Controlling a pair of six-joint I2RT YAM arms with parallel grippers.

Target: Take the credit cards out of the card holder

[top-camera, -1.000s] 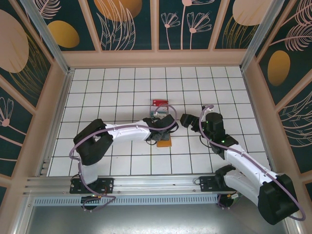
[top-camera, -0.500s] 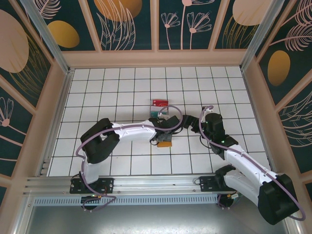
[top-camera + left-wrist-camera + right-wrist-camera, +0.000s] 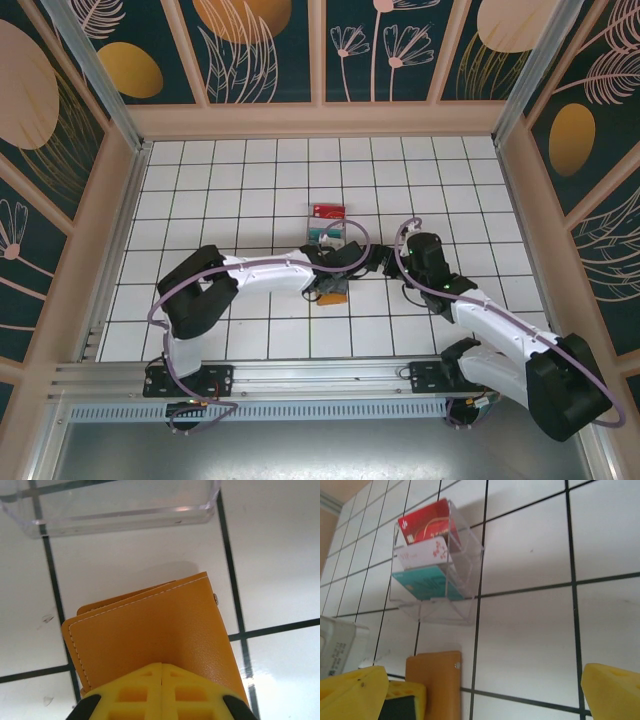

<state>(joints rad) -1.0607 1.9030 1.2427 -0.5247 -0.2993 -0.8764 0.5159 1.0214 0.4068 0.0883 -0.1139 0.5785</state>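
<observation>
Tiles, white with dark lines, cover the bench [image 3: 240, 180]. The card holder [image 3: 150, 630] lies flat on the tiles near the middle of the bench, orange side up. It is folded, and a second orange layer peeks out along its far left edge. A small metal stud sits on its right edge.

The left gripper [image 3: 161, 680] is right over the near end of the card holder. Its jaws are closed, with the two yellow tips pushed together and no gap between them. They sit on top of the card holder. I cannot tell if they pinch any part of it.

The right gripper [image 3: 384, 263] is just to the right of the left one, seen from the top camera. Its jaws are wide open. In the right wrist view one yellow tip is at each lower corner, and the card holder shows low down next to the left tip.

A clear stand [image 3: 465, 575] sits on the tiles just past the card holder, on the side away from the arms. The two do not touch. Three cards lean in the stand in steps: a red card [image 3: 425, 522] farthest back, a white card [image 3: 422, 554] in the middle and a teal card [image 3: 422, 584] in front
</observation>
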